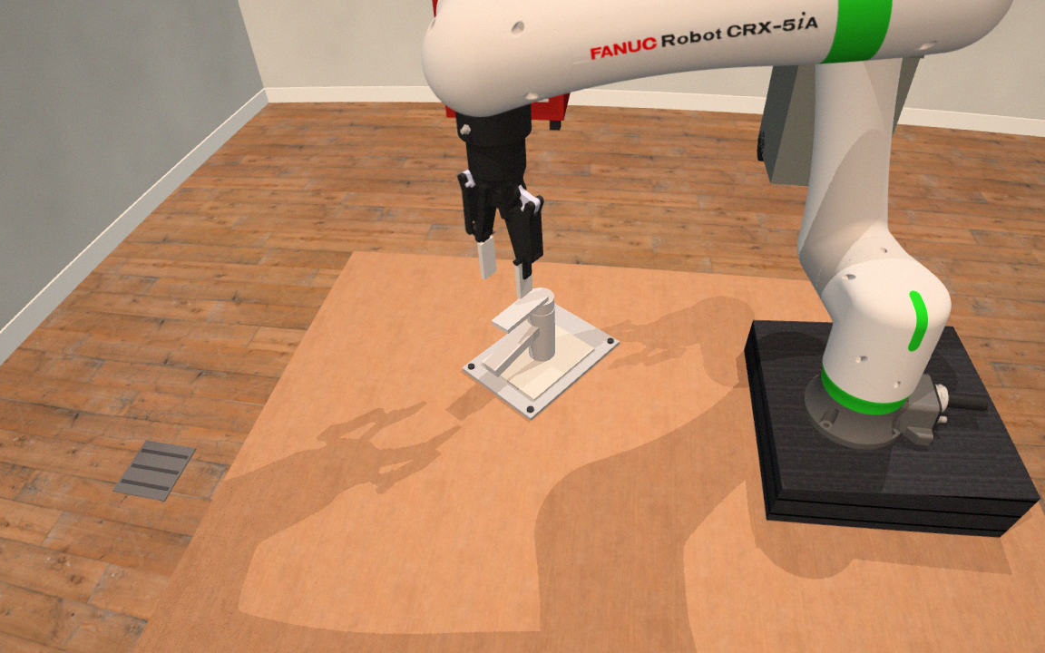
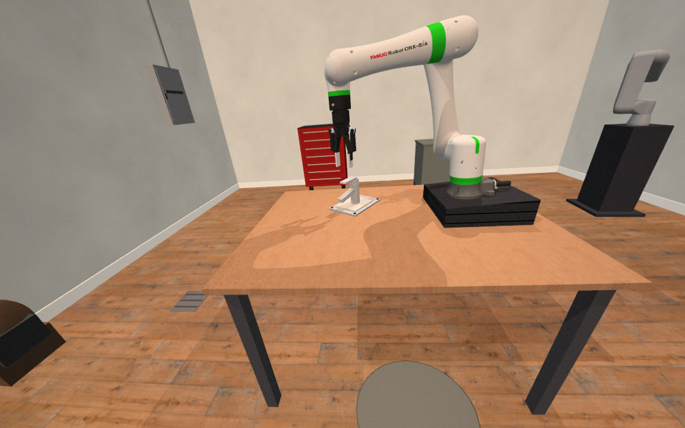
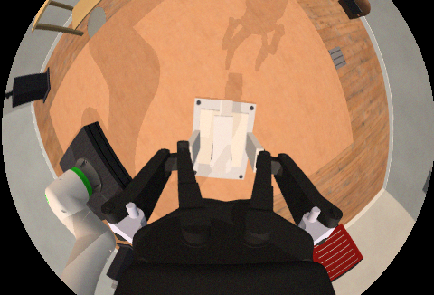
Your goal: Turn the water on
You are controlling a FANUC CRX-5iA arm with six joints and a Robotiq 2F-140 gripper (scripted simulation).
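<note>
From my station I list one arm on a black pedestal (image 1: 997, 503) at the table's (image 2: 334, 266) far right area, and one tap (image 1: 543, 328) on a pale square base plate (image 1: 567, 381) screwed at the corners, standing on the table top left of the pedestal. The tap's lever (image 1: 516, 313) lies flat off the top of the round body, with the spout (image 1: 507, 355) running below it in much the same direction. The gripper (image 1: 504, 274) hangs above the tap, fingers pointing down, parted about halfway with nothing between them; it holds nothing. In the top view one fingertip (image 1: 522, 282) sits just above the body's cap, and I cannot tell whether it touches. The exterior view alone shows a clear gap of air between the gripper (image 2: 343, 159) and the tap (image 2: 352, 194), plus the room: a red tool chest (image 2: 316, 157) behind, a grey wall panel (image 2: 173, 94) and a second machine on a dark plinth (image 2: 621, 170). The wrist view alone looks straight down, giving me the base plate (image 3: 202, 110) framed between the two pale finger pads, the tap foreshortened at its middle.
</note>
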